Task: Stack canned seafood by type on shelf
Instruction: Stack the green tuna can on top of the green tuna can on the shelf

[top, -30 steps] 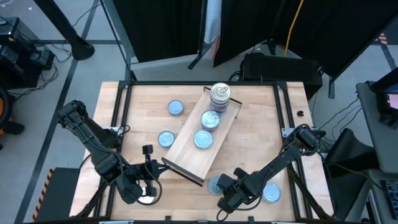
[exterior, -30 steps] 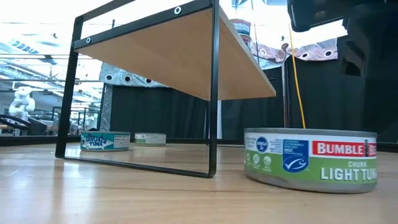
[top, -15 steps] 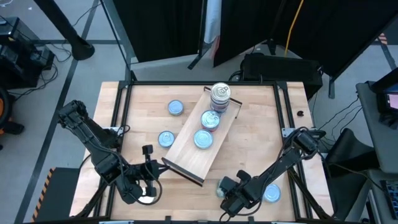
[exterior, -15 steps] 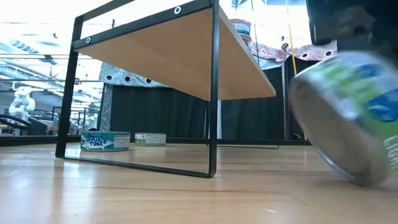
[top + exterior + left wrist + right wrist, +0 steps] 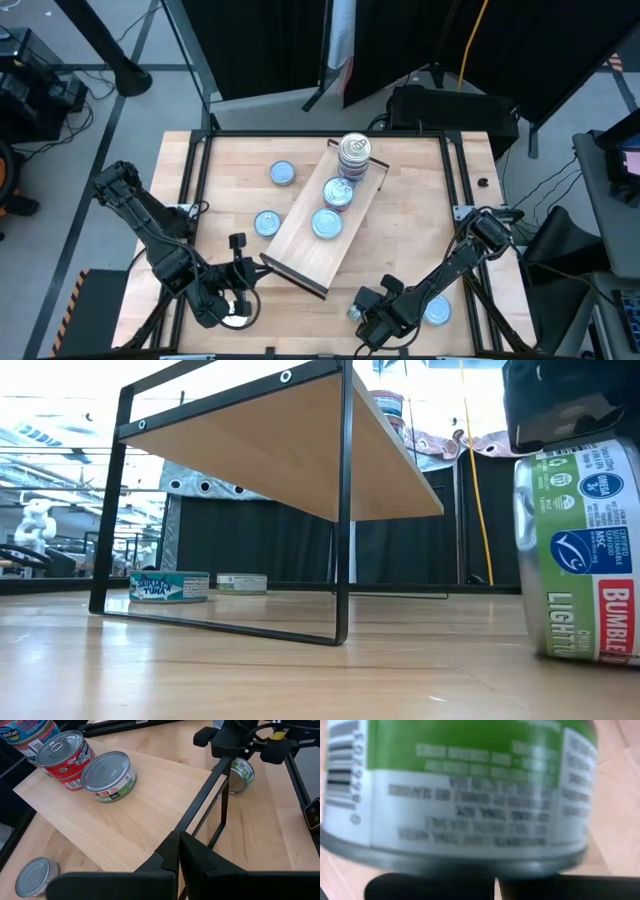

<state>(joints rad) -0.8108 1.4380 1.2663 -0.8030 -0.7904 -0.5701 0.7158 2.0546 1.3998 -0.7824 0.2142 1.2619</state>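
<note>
Tins: three positions on the shelf [image 5: 325, 215], one a stack [image 5: 353, 155]; four tins [image 5: 283, 173] [image 5: 267, 223] beside it on the tabletop [image 5: 410, 210]. Right gripper [image 5: 365, 312], fingers together, touches a green-labelled tin [image 5: 580, 555] standing on edge. Left gripper [image 5: 236, 290] closed, empty.

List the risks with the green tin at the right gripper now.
1. The green-labelled tin stands on its rim; the right gripper is shut, not clamped around it, so it may roll or flop flat.
2. It is near the front edge of the table: a roll could carry it off.
</note>
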